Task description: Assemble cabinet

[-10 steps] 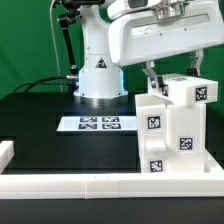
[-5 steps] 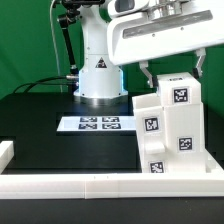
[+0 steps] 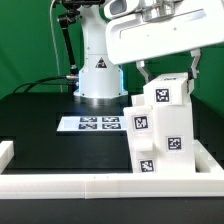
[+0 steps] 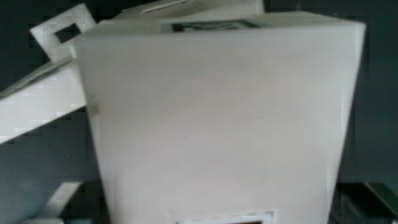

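At four o'clock in the exterior view stands the cabinet, upright on the black table, its tagged faces turned to the camera, hard against the white rail along the near edge. The gripper hangs directly above, a finger down either flank of the top block; probably this straddle is meant to turn that block to fasten it on the cabinet. Whether the pads actually press, I cannot tell. The marker board lies at nine o'clock of the cabinet.

From the wrist view, the cabinet fills nearly everything as one plain white face. It shows closeness, which the outside camera only suggests, and also parts of two tags and the fingertips at the lower corners.
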